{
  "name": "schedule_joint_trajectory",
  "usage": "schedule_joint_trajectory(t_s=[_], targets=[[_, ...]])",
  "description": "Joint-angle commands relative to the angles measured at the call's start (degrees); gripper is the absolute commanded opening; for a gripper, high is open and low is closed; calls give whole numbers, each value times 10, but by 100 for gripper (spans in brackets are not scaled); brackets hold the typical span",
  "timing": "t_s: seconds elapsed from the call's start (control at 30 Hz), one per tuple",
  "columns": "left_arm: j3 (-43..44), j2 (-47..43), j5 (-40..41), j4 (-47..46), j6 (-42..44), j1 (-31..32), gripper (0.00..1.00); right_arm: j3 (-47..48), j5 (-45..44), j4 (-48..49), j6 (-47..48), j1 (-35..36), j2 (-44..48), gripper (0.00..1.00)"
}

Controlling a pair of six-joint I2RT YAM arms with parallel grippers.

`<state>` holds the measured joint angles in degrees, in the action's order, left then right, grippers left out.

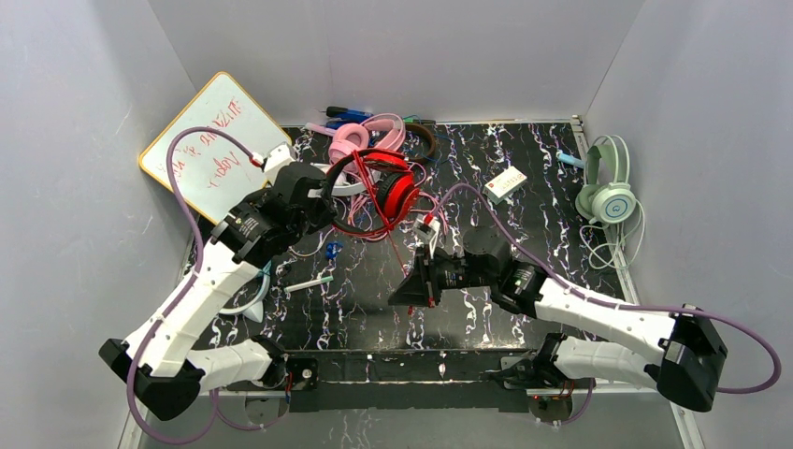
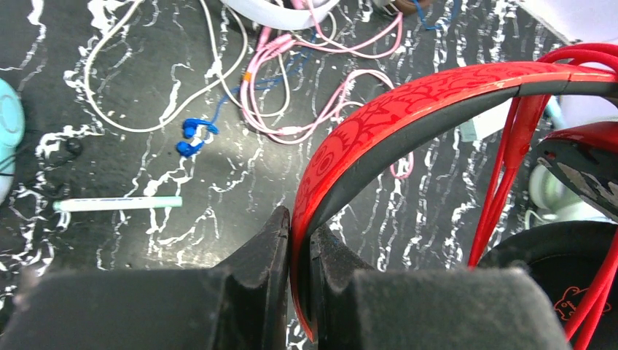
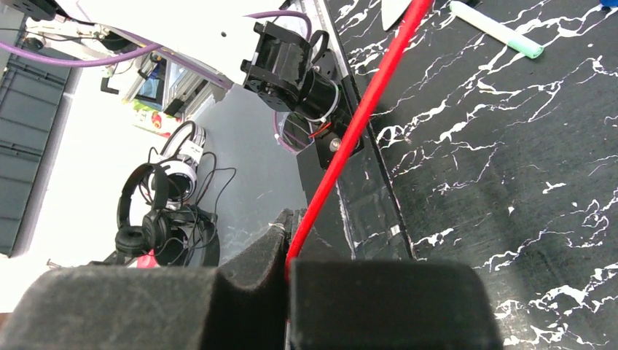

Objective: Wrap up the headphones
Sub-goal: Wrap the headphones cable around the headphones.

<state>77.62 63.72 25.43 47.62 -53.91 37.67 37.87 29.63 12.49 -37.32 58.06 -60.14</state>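
The red headphones (image 1: 393,187) are held up over the middle of the black table. My left gripper (image 1: 329,195) is shut on their red patterned headband (image 2: 379,124), seen between its fingers in the left wrist view (image 2: 299,240). Their red cord (image 1: 400,251) runs down taut to my right gripper (image 1: 411,285), which is shut on it; in the right wrist view the cord (image 3: 357,120) enters the closed fingers (image 3: 291,233). Pink headphones (image 1: 360,136) lie behind, mint green headphones (image 1: 608,192) at the far right. Teal headphones show at the left.
A whiteboard (image 1: 210,140) leans at the back left. A small white box with a red label (image 1: 506,183) lies right of centre. A white pen (image 1: 309,283) and tangled pink and white cords (image 2: 291,95) lie on the table. Grey walls close in three sides.
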Motion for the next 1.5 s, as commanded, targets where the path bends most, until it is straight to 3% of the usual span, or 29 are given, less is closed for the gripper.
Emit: schedule_joint_trajectory(t_s=[0.0,0.3,0.5,0.83,1.27,1.47], targets=[[23,6,96,-10,-2,-8,0,46,21,-52,7,14,9,1],[-35,23,80,-8,25,-9,0,134,16,-75,-9,17,-41,2],[-95,35,0,-41,25,-4,0,177,-44,-98,-30,17,-95,9],[-207,43,-52,-104,41,31,0,171,-137,-96,-76,16,-125,11],[-253,71,-135,-159,52,46,0,142,-211,-81,-107,12,-172,16],[-252,84,-137,-160,52,46,0,132,-249,-79,-98,11,-190,33]])
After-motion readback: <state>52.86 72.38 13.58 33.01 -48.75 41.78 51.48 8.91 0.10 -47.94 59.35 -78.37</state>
